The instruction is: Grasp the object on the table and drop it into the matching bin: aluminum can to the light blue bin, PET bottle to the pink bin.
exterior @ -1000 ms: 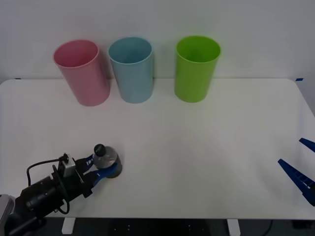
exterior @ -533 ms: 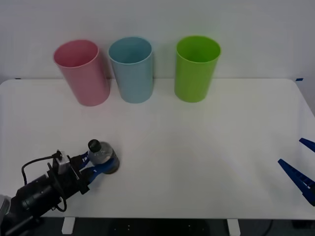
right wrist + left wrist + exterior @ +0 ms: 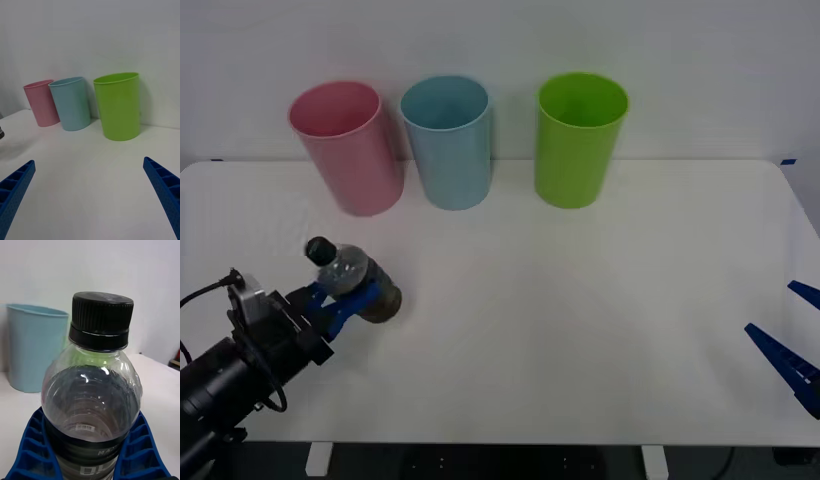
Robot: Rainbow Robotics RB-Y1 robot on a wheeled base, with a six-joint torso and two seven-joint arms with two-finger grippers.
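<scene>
My left gripper (image 3: 348,297) is shut on the PET bottle (image 3: 352,279), a small clear bottle with a black cap and dark lower body, held above the table (image 3: 580,320) at the left. In the left wrist view the bottle (image 3: 93,397) stands upright between the blue fingers (image 3: 35,450). The pink bin (image 3: 346,147) stands at the back left, with the light blue bin (image 3: 446,141) beside it. My right gripper (image 3: 792,345) rests open at the table's right edge; its wrist view shows the pink bin (image 3: 41,102) and the light blue bin (image 3: 71,103) far off.
A green bin (image 3: 579,139) stands to the right of the light blue one, in a row along the back wall. Open tabletop lies between the bins and both grippers.
The left gripper has lifted the bottle off the table and carried it back and to the left, toward the pink bin. The right arm has stayed still.
</scene>
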